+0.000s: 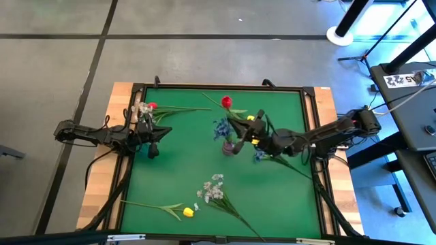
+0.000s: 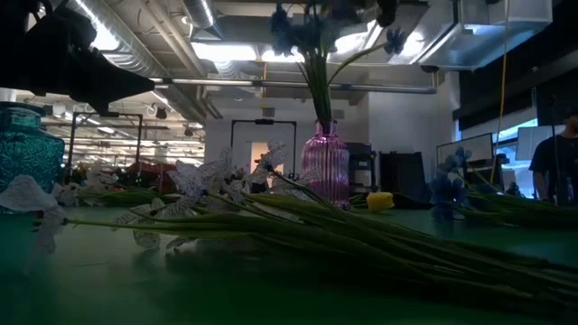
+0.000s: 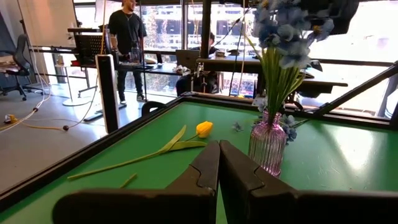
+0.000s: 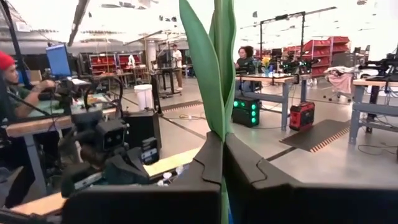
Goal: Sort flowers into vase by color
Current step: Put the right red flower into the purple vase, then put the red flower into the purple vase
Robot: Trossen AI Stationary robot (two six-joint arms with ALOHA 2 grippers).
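At lower centre of the high view, a white spray [image 1: 214, 190] and a yellow tulip [image 1: 187, 212] lie unsorted. At centre, the pink vase [image 1: 228, 147] holds blue blossoms [image 1: 221, 128]. The right gripper [image 1: 253, 139] pinches a green stem [image 4: 221, 74] (red tulip); the left gripper [image 1: 153, 151] waits closed, empty. One red tulip remains at the top. Green mat [image 1: 177, 170], workshop beyond.

Green table [image 1: 184, 163], pink vase [image 1: 228, 147] at centre, yellow tulip [image 1: 187, 212] and white spray [image 1: 212, 188] lying near front edge

Robotics lab, workbenches [image 4: 273, 81], red shelving [image 4: 323, 53]
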